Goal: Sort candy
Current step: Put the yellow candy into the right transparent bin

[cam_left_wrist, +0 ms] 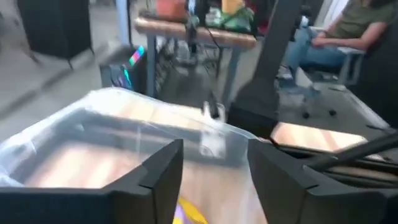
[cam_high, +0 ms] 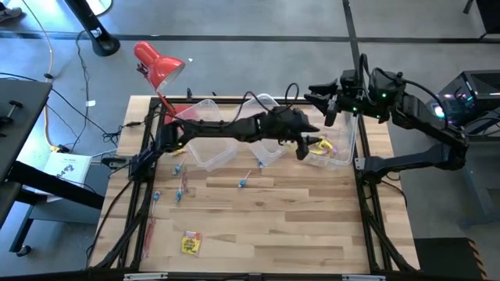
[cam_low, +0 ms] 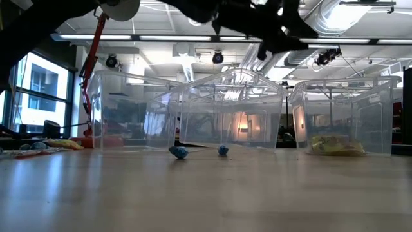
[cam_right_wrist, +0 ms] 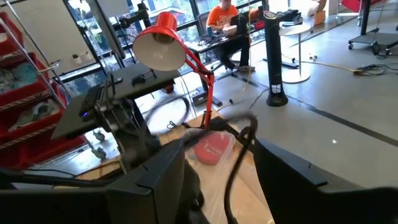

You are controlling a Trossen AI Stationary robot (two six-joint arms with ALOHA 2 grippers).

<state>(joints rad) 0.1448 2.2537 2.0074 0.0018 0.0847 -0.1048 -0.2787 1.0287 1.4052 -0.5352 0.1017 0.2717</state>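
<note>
My left gripper (cam_high: 311,147) reaches across the table and hangs open over the right clear bin (cam_high: 350,139). Yellow packets (cam_high: 326,146) lie in that bin, and one yellow piece (cam_left_wrist: 186,213) shows below the gap between my fingers. Blue-wrapped pieces on sticks (cam_high: 242,183) lie scattered on the wood, two of them (cam_low: 179,153) in front of the middle bin. A red stick and a yellow packet (cam_high: 190,243) lie near the table's near-left corner. My right gripper (cam_high: 328,108) waits open, raised above the far-right edge.
Three clear bins stand in a row along the far half: the left one (cam_high: 195,111), the middle one (cam_low: 228,116), the right one (cam_low: 341,113). A red desk lamp (cam_high: 158,64) stands at the far-left corner. People sit beyond the table.
</note>
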